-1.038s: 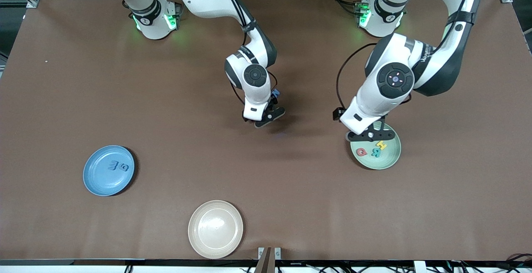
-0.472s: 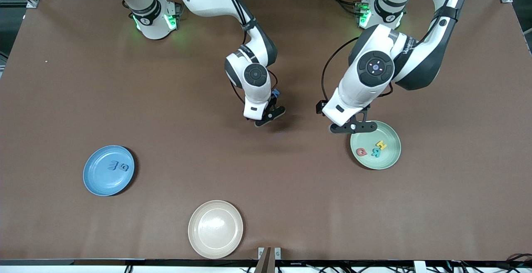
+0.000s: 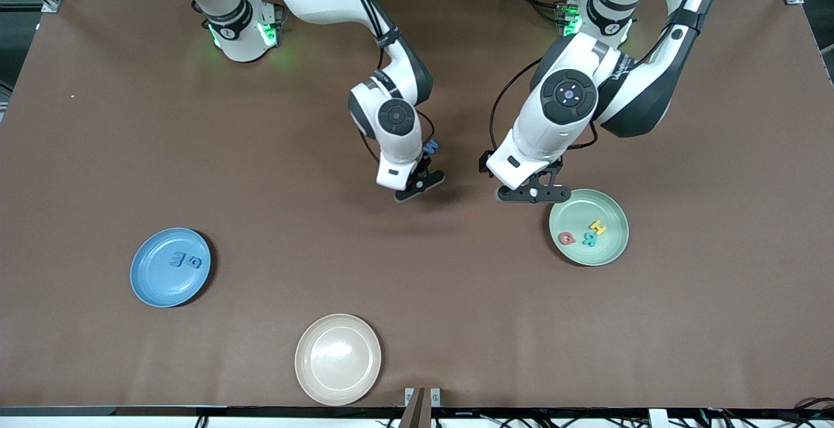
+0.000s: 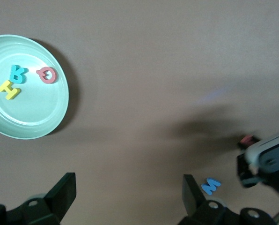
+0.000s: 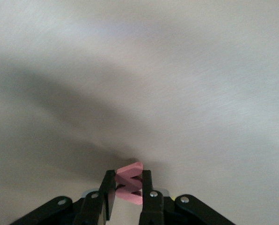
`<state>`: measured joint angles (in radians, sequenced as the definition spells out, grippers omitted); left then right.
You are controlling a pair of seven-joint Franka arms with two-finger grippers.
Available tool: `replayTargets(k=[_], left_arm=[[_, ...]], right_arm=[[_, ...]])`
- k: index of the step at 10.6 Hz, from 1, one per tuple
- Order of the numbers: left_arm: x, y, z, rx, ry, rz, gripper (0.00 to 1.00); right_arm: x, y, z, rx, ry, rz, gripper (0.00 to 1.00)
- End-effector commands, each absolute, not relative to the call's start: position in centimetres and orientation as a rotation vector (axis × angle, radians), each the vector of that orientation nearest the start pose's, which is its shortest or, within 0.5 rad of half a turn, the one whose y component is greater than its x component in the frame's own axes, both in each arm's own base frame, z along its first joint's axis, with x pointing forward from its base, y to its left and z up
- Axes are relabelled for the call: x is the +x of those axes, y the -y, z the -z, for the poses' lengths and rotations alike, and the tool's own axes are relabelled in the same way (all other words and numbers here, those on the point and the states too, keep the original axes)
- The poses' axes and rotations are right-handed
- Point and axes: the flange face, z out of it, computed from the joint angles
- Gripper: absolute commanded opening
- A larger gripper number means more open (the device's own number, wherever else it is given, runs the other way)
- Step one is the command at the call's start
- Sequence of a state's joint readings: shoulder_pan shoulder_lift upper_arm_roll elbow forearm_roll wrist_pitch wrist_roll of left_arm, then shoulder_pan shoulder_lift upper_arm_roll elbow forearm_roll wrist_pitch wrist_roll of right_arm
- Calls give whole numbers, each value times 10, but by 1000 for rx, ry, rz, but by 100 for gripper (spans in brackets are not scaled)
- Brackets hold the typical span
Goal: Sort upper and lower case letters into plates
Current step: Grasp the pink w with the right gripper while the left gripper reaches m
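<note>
My right gripper (image 3: 420,185) is over the table's middle, shut on a red letter (image 5: 130,183). A blue letter M (image 3: 431,147) lies on the table beside it and also shows in the left wrist view (image 4: 210,186). My left gripper (image 3: 533,194) is open and empty, over bare table just beside the pale green plate (image 3: 616,249), toward the right arm's end. That plate holds a red Q (image 3: 567,238), a teal B (image 3: 588,239) and a yellow H (image 3: 597,227). The blue plate (image 3: 153,288) holds two blue letters (image 3: 186,260).
A cream-beige plate (image 3: 338,359) sits near the table's front edge, nearer the front camera than both grippers. In the left wrist view the right gripper (image 4: 266,161) shows close to the blue M.
My left gripper has moved off the green plate's rim toward the table's middle and the right arm. My right gripper has shifted only slightly, and has closed on the red letter.
</note>
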<state>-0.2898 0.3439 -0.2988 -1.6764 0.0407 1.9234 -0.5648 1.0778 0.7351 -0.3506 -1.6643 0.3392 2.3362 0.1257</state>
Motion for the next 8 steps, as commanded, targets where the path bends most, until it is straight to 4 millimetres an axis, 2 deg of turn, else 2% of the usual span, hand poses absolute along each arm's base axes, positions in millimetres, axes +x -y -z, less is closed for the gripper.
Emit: replayTargets(k=[1, 2, 4, 6, 8], left_arm=[[539, 354, -394, -3158, -74, -173, 100], [536, 363, -388, -3163, -99, -169, 100], [519, 400, -367, -3192, -206, -164, 100], [495, 450, -331, -3232, -359, -135, 100], [471, 479, -303, -3213, -478, -134, 100]], right_arm=[[524, -429, -223, -3121, 576, -9, 0], [539, -414, -239, -3131, 533, 29, 0], [570, -371, -253, -3179, 431, 83, 0], [607, -300, -254, -3208, 334, 47, 0], [639, -221, -253, -3210, 355, 9, 0]])
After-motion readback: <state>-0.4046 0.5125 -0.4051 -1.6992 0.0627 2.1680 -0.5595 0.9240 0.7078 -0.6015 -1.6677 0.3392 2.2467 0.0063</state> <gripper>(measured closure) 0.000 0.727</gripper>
